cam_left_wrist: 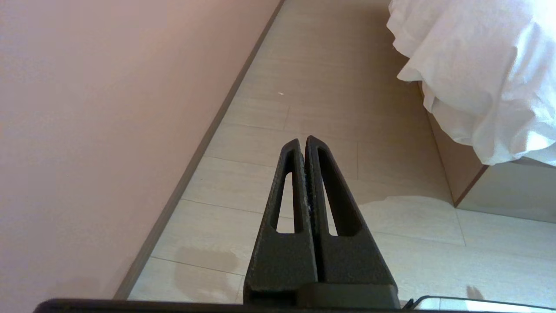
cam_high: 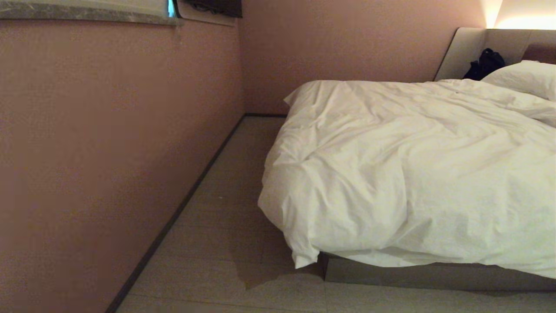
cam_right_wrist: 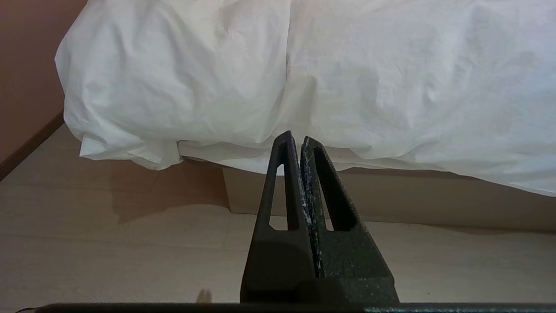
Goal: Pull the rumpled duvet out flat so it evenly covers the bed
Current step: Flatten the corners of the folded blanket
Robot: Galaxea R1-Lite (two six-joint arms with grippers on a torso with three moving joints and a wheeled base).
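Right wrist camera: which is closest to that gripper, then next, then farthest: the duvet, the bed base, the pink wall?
From the shut right gripper:
1. Bed base, straight ahead, low down.
2. Duvet, hanging just above the base; almost too close to call with it.
3. Wall, far off beyond the bed's corner.

Our left gripper (cam_left_wrist: 304, 140) hangs low with its two dark fingers pressed together, holding nothing. Our right gripper (cam_right_wrist: 294, 135) is likewise closed and empty, pointing forward and slightly down.
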